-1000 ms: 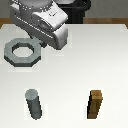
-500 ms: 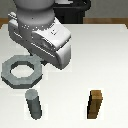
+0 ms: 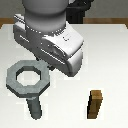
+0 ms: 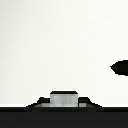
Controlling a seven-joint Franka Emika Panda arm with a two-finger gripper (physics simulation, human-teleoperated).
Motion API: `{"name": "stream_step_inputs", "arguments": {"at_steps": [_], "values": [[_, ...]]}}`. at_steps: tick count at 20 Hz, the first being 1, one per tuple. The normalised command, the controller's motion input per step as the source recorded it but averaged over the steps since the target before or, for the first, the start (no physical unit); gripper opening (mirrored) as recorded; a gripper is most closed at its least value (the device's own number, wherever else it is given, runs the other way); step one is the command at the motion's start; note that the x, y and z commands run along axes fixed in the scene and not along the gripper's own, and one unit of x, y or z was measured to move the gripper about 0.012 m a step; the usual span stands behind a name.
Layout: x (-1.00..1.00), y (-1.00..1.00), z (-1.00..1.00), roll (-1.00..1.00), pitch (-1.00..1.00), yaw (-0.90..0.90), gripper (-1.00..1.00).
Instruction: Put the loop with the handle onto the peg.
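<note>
The loop with the handle [image 3: 20,89] is a flat grey octagonal ring, held level in the air at the exterior view's left. Its tab handle is hidden under the white hand in that view; in the wrist view a grey tab [image 4: 64,98] shows between dark jaw parts. My gripper [image 3: 51,66] is shut on that handle, its fingers hidden by the hand. The peg [image 3: 35,109], a dark grey upright cylinder, stands just in front of and below the ring. Its top is covered by the ring's near rim. Only white table shows through the ring's hole.
A brown wooden square-sided block [image 3: 96,104] stands upright on the white table [image 3: 65,110], to the exterior view's right of the peg. A dark shape [image 4: 120,67] sits at the edge of the wrist view; I cannot tell what it is.
The arm has carried the ring from the back left toward the front of the table. The ring's near rim now overlaps the peg's top. The peg and block have not moved.
</note>
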Motion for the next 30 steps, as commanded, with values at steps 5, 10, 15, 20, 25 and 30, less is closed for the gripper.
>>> {"name": "stream_step_inputs", "arguments": {"at_steps": [5,10,15,20,25,30], "values": [[0.60,0.10,0.00,0.00,0.00,0.00,-1.00],[-0.40,0.00,0.00,0.00,0.00,0.00,-1.00],[0.00,0.00,-0.20,0.00,0.00,0.00,-1.00],[0.00,0.00,-0.80,0.00,0.00,0.00,-1.00],[-0.60,0.00,-0.20,0.00,0.00,0.00,-1.00],[-0.40,0.00,-0.40,0.00,0.00,0.00,-1.00]]}}
